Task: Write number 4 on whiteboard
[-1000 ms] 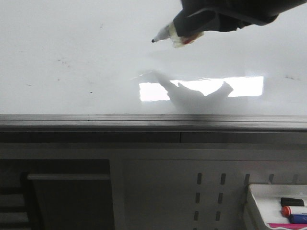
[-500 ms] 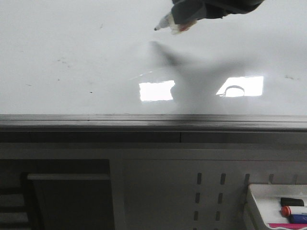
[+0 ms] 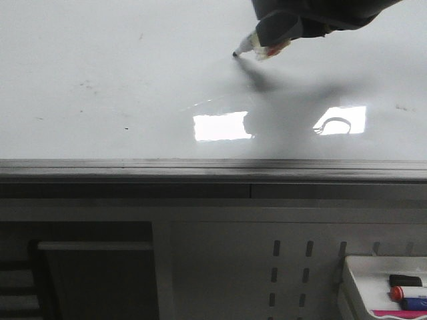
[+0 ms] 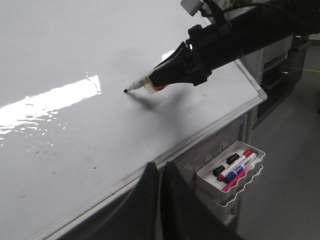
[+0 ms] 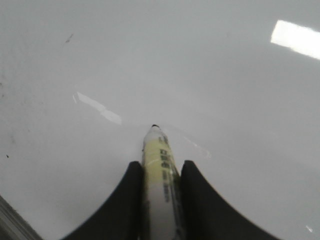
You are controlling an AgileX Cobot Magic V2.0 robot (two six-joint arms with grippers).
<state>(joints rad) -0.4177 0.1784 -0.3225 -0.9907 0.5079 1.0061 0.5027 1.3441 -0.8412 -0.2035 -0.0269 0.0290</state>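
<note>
While the marker (image 3: 257, 47) is being clamped between the right fingers (image 5: 200, 200), its black tip is being pressed to the whiteboard (image 3: 100, 80) just ahead of them; the left fingers (image 4: 150, 200) are being kept together.

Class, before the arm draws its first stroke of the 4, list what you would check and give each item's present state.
1. Marker clamped between the right gripper fingers: ok.
2. Cap off, black tip exposed: ok.
3. Tip at the whiteboard surface: appears to touch, cannot tell for sure.
4. Board free of strokes near the tip: ok, only faint smudges further off.
5. Left gripper clear of the writing area: ok, back at the board's edge.
6. Ink flowing: cannot tell, no line drawn yet.
</note>
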